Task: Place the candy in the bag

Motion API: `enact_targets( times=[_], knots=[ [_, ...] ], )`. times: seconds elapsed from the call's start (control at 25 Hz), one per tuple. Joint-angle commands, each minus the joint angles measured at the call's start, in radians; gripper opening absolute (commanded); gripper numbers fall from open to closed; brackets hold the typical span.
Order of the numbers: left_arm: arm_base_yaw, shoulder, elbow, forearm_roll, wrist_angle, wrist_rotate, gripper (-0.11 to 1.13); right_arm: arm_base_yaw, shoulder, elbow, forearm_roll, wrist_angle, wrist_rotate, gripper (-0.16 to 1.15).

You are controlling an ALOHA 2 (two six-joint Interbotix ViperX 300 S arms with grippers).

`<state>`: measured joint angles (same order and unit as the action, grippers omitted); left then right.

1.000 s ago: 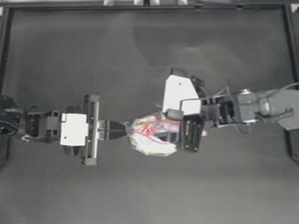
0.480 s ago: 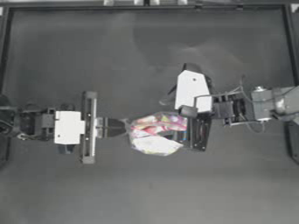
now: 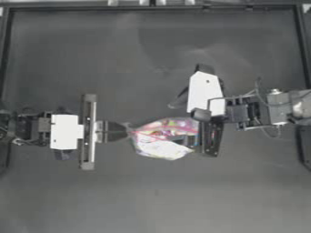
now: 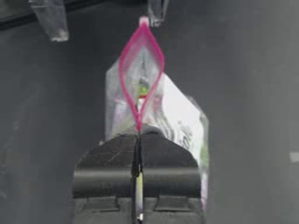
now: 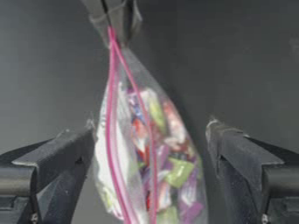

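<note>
Left gripper (image 3: 124, 131) reaches in from the left side of the dark table (image 3: 152, 54), jaws clamped tight together on the near corner of the zip bag (image 3: 164, 138). Left wrist view: the two dark jaws meet with no gap, the pink-red seal strip (image 4: 140, 70) pinched between them at its end. Beyond the pinch the strip's two sides bow apart into a narrow leaf-shaped opening, closing again at the far tip.

Right gripper (image 3: 203, 136) comes in from the right, at the bag's opposite end. Right wrist view: its jaws stand wide apart, one on each side of the bag (image 5: 152, 162), the near finger (image 5: 52, 162) just beside the plastic; contact there cannot be judged. The other finger (image 5: 245, 162) sits clear of it.

Bag hangs stretched between the two arms, near the table's middle. Multicoloured wrapped sweets (image 5: 169, 148) show through the clear plastic: green, red, purple.

Candy: the white sweet with red ends cannot be picked out in any view; the right gripper's spread jaws hold nothing visible.
</note>
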<state>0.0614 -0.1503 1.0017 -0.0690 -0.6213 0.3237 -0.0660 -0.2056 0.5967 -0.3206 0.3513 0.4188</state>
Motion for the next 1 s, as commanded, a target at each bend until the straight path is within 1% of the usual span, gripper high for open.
enact_targets(
  times=[0.04, 0.36, 0.64, 1.0],
  knots=[
    [0.002, -0.055, 0.002, -0.002, -0.008, 0.000, 0.04, 0.000, -0.037, 0.000, 0.005, -0.006, 0.003, 1.01],
    [0.002, -0.055, 0.025, -0.002, -0.023, 0.000, 0.04, 0.008, -0.049, 0.014, 0.008, -0.005, 0.008, 1.02],
    [0.002, -0.055, 0.041, -0.002, -0.035, 0.000, 0.04, 0.009, -0.057, 0.026, 0.023, -0.006, 0.008, 1.02],
    [0.002, -0.054, 0.043, -0.002, -0.049, 0.000, 0.04, 0.015, -0.069, 0.034, 0.023, -0.006, 0.009, 1.02]
  ],
)
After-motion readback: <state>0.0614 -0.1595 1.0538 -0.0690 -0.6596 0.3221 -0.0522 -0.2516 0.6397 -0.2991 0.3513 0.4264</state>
